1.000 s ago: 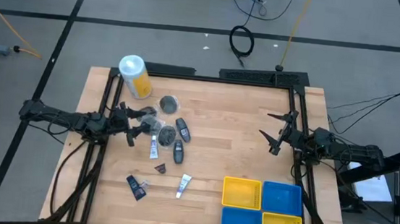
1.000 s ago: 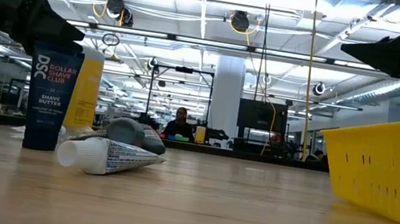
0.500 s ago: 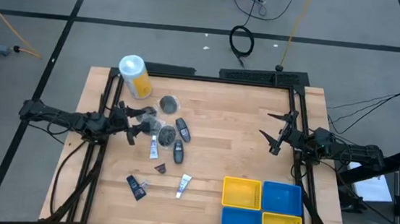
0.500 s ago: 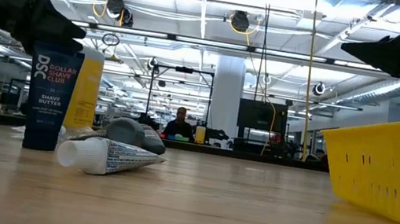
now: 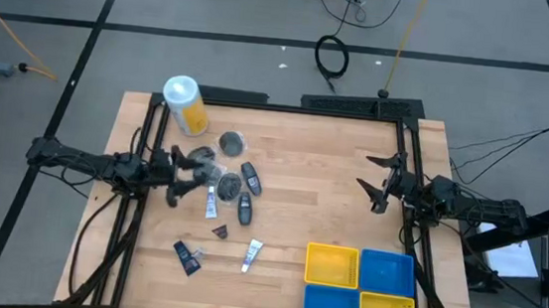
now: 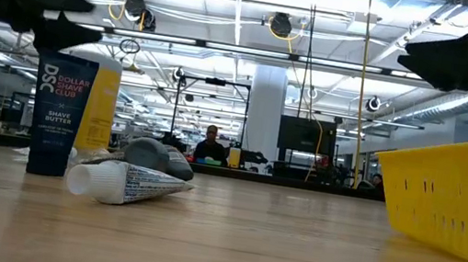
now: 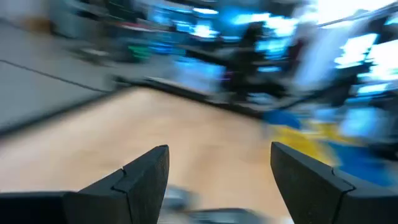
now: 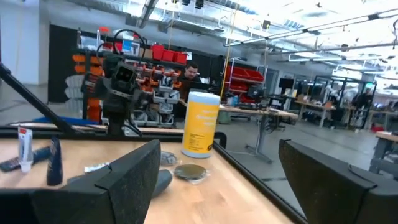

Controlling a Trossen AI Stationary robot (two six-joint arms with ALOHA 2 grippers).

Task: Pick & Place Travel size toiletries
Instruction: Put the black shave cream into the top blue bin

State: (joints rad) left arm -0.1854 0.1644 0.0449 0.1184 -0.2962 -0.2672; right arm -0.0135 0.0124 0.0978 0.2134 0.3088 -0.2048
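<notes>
The travel size toiletries sit at the table's left. Some round grey jars [image 5: 231,144], two dark oval bottles [image 5: 250,179] [image 5: 245,209] and a white tube [image 5: 210,203] lie in a cluster. Nearer the front, a dark blue tube [image 5: 186,256] [image 6: 61,114] stands on its cap and another white tube [image 5: 251,256] [image 6: 126,182] lies on its side. My left gripper [image 5: 183,175] [image 7: 217,171] hovers open at the cluster's left edge, above the table. My right gripper [image 5: 370,174] [image 8: 217,171] stands open at the right edge, high above the table.
A large yellow canister [image 5: 185,104] [image 8: 200,124] with a white lid stands at the far left corner. Square yellow and blue bins [image 5: 357,291] [image 6: 456,197] fill the near right corner. Bare wood lies between the cluster and the bins. A person sits in the room beyond.
My left gripper has moved a little across and up and turned at the wrist, swinging its open fingers toward level, and its wrist view is blurred by the motion. My right gripper has rolled a little about its own axis. Neither gripper has changed its opening, and no item has moved.
</notes>
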